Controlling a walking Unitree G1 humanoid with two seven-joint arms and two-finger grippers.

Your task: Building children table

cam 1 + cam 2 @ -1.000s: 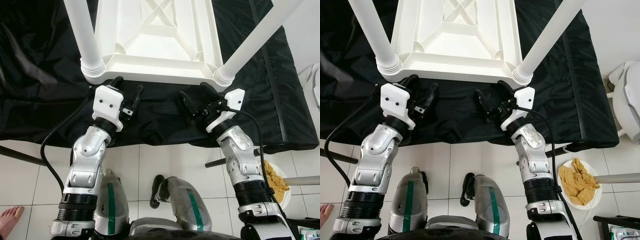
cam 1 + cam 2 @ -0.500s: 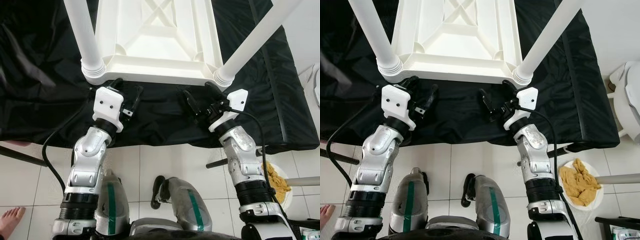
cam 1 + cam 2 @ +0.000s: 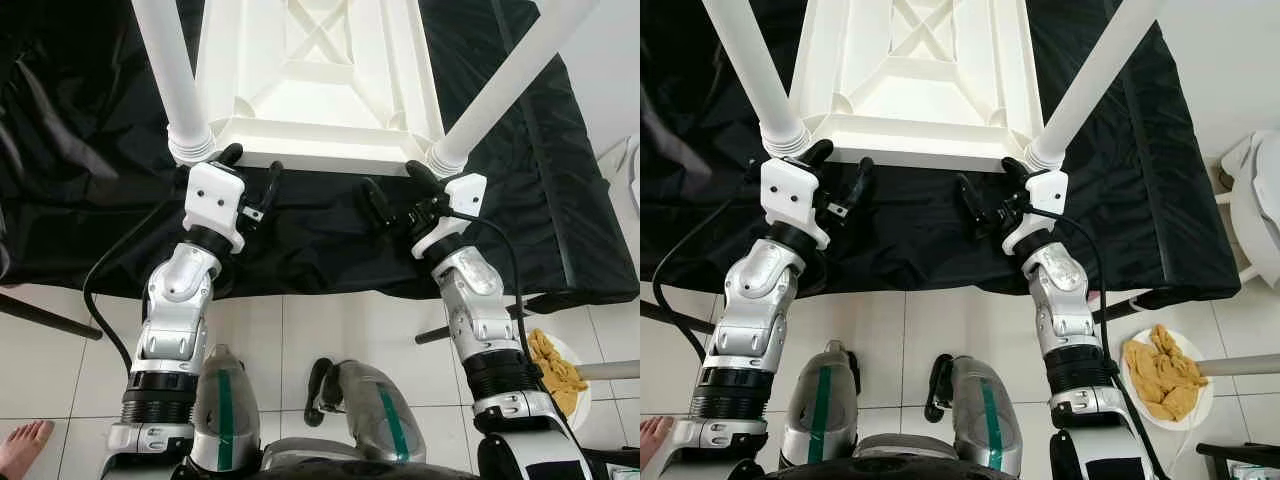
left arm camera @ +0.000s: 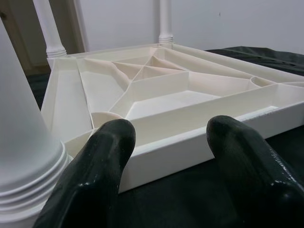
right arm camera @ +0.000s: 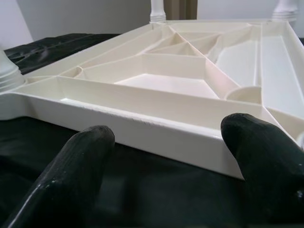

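Both grippers — left (image 3: 252,172) at 10 o'clock, right (image 3: 392,190) at 2 — hover spread wide beside the upturned white table (image 3: 318,90) on black cloth (image 3: 70,150). Wrist views: left fingers (image 4: 92,178) and right fingers (image 5: 71,178) frame its near rim — not touching.

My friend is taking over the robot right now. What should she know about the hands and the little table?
Left gripper: open, empty, at the near edge of the table, beside the near left leg.
Right gripper: open, empty, at the same edge, beside the near right leg.
The white table lies upside down on the black cloth, legs pointing up.
Done: all four legs appear fitted; the two far ones show in the left wrist view.
Left: probably grip the edge and turn the table upright.
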